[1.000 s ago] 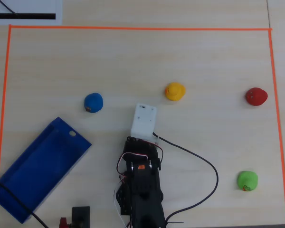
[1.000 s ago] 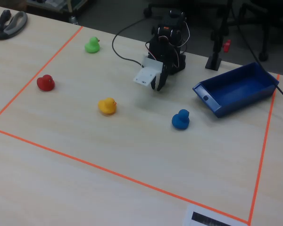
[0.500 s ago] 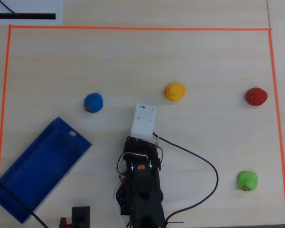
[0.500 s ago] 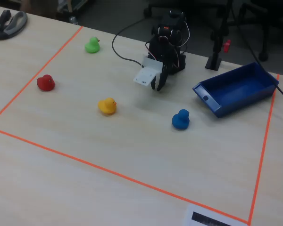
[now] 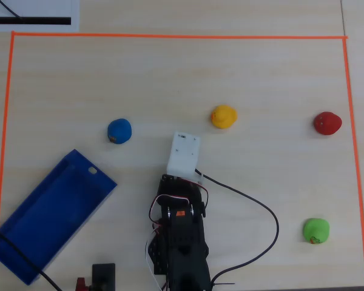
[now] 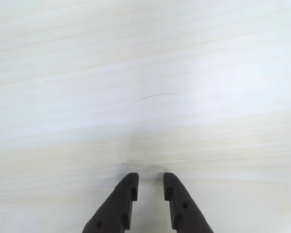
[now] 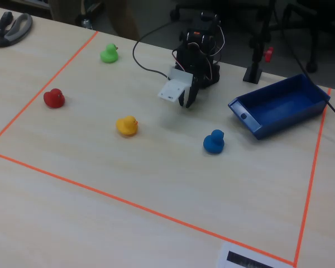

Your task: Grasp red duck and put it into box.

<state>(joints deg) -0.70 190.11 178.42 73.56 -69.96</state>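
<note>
- Your gripper (image 6: 150, 187) hung over bare wood with its two dark fingers (image 6: 127, 191) only a narrow gap apart and nothing between them, so it was empty and nearly closed; you would probably have needed to widen it before any grab.
- Your table (image 5: 261, 79) was marked off by an orange tape line (image 5: 170, 36), most likely to frame the arm's working area.
- Your arm (image 5: 181, 236) sat folded near its base, the white wrist block (image 5: 184, 153) aimed at open wood between the toys.
- Your blue box (image 5: 48, 215) lay empty at the lower left of the overhead view, open side up, ready to take a drop.
- Your red duck (image 5: 327, 123) stood well apart from the gripper, near the right tape edge in the overhead view, untouched.
- Your yellow duck (image 5: 223, 116), blue duck (image 5: 119, 131) and green duck (image 5: 316, 230) were spread widely, so none crowded the red one.
</note>
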